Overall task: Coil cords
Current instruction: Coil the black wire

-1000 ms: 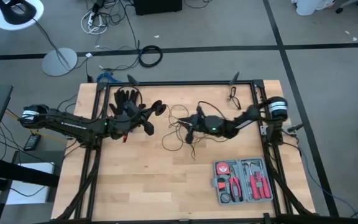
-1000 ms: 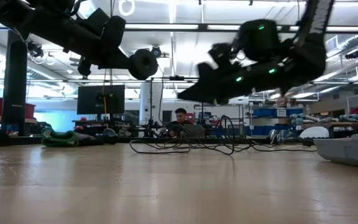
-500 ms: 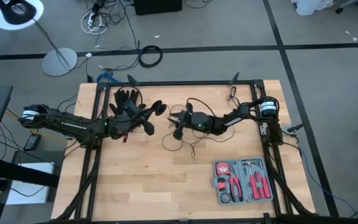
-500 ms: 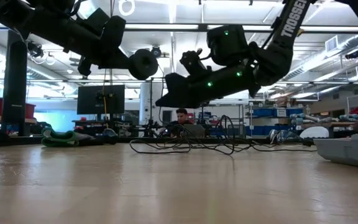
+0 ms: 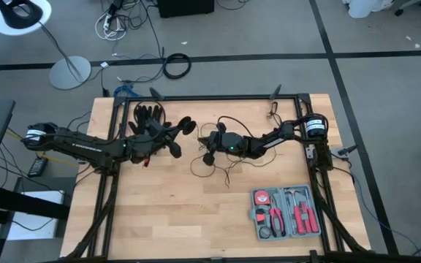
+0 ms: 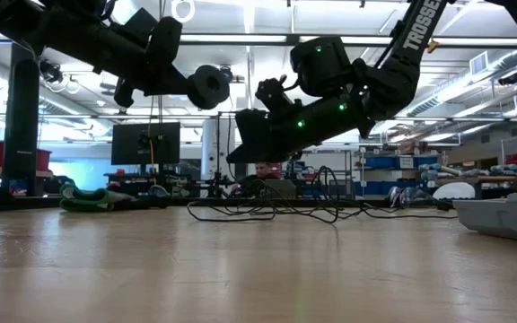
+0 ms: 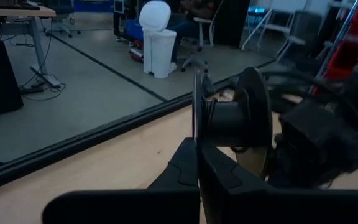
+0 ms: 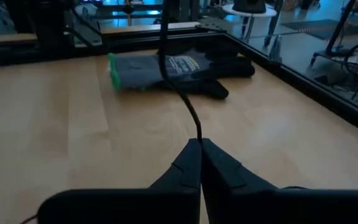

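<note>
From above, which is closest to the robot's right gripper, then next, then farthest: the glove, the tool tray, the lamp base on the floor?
1. glove, on the table's far left part, past the right gripper.
2. tool tray, near right part of the table.
3. lamp base, on the floor beyond the table's left corner.

Around my wooden table (image 5: 159,212) lies grey hard floor; a white floor lamp (image 5: 69,71) stands nearby, ceiling lights (image 6: 240,18) glow overhead.

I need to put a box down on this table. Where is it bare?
The pale wooden table is bare from the loose thin black wire down to the near edge, left of the grey tool tray. The far half is crowded: black glove, both arms.
</note>
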